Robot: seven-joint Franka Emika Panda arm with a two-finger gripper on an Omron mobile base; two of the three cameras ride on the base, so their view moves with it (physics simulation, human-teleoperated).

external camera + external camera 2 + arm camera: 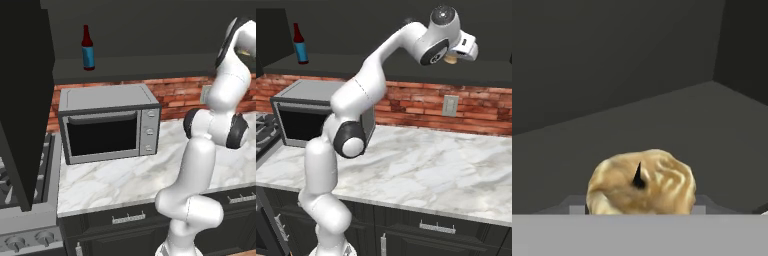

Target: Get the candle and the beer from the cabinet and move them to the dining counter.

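Overhead, dark cabinet [150, 65] shelf above veined marble counter [421, 170], brick backsplash [416, 102].

From behind the arm's left we look forward and down at the counter [115, 180], oven [107, 125] at 10 o'clock, beer [88, 48] at 11. From its right we share that counter, oven and beer, now at 10. Our hand camera sits close above the candle [641, 182], facing the cabinet [612, 75] interior.

White arm reared high, elbow bent, wrist turned forward, claw [455, 58] level, its opening unclear
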